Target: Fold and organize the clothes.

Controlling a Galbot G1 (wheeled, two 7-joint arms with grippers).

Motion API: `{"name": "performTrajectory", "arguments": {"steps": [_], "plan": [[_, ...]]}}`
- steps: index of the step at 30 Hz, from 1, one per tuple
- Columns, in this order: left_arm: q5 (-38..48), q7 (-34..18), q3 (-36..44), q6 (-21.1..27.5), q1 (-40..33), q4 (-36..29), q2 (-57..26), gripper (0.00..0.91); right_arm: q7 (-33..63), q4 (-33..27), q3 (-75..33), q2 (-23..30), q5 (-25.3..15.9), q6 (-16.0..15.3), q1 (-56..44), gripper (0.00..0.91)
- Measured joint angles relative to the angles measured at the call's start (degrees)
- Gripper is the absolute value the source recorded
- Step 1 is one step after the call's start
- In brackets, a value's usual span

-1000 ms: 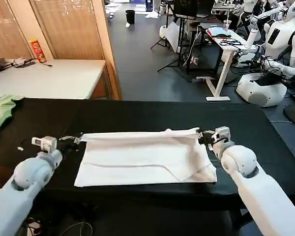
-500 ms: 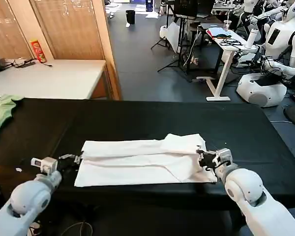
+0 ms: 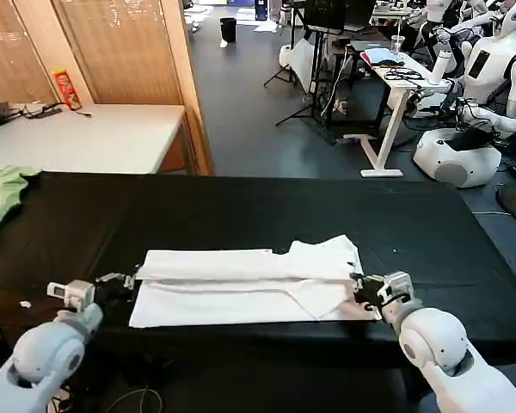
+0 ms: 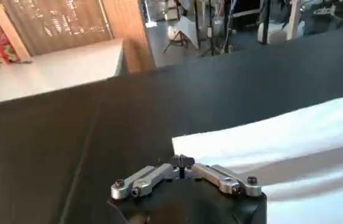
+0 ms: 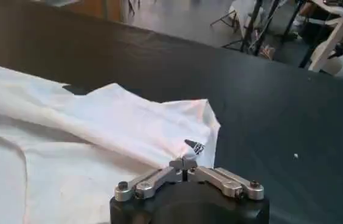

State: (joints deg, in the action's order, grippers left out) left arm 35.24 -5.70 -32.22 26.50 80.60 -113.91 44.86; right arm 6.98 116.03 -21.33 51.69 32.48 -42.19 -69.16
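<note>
i pulled the shirt's (image 3: pixel 249 284) far edge toward me; the fold lay flat. my left hand (image 3: pixel 112 282) and right hand (image 3: pixel 361 288) were far apart, at the shirt's side edges.

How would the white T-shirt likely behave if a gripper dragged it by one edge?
Probably floppy: the white T-shirt lies flat in soft folds with creases. It looks light and thin, so it may bunch rather than slide whole. The black table cover might grip it somewhat.

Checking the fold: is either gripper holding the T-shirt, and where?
Cannot be told: left gripper and right gripper sit at the T-shirt's side edges.
</note>
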Motion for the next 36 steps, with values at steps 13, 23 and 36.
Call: {"name": "performTrajectory", "arguments": {"steps": [13, 23, 36], "plan": [[-4.3, 0.0, -0.5, 1.4, 4.2, -1.1, 2.5, 0.878, 0.2, 1.4, -0.9, -0.5, 0.0, 0.0, -1.7, 0.878], [-1.6, -0.7, -3.0, 1.6, 3.7, -3.8, 2.4, 0.878, 2.0, 2.7, -5.2, -1.1, 4.4, 0.0, 0.4, 0.878], [8.4, -1.1, 1.2, 3.3, -10.6, 7.8, 7.2, 0.878, 5.4, -13.7, 2.0, 8.4, 0.6, 2.9, 14.4, 0.878]]}}
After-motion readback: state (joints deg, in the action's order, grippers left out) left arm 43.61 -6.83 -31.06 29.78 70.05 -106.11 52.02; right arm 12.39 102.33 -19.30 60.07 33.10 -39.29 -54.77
